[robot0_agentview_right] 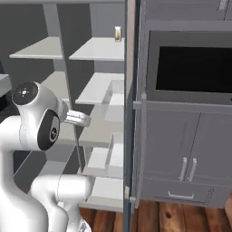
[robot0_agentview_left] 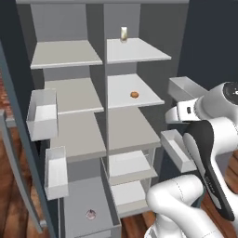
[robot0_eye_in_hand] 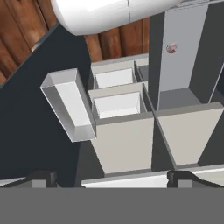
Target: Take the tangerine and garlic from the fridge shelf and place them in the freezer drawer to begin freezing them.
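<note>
Underfoot, wooden floor (robot0_agentview_left: 9, 195) (reddish planks).

No legible text — anywhere.

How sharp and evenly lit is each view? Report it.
Left base view: flat, soft light, slightly blurry; tangerine and garlic tiny blobs. Right base view: no glare, dark oven window. Hand view: sharper edges, garlic small, fingertips dim.

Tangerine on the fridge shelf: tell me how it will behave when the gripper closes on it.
The tangerine looks small and round, so it will probably roll if nudged off-centre. It lies loose on a flat fridge shelf with no visible lip, so a push could send it off. Being tiny, it is likely light.
</note>
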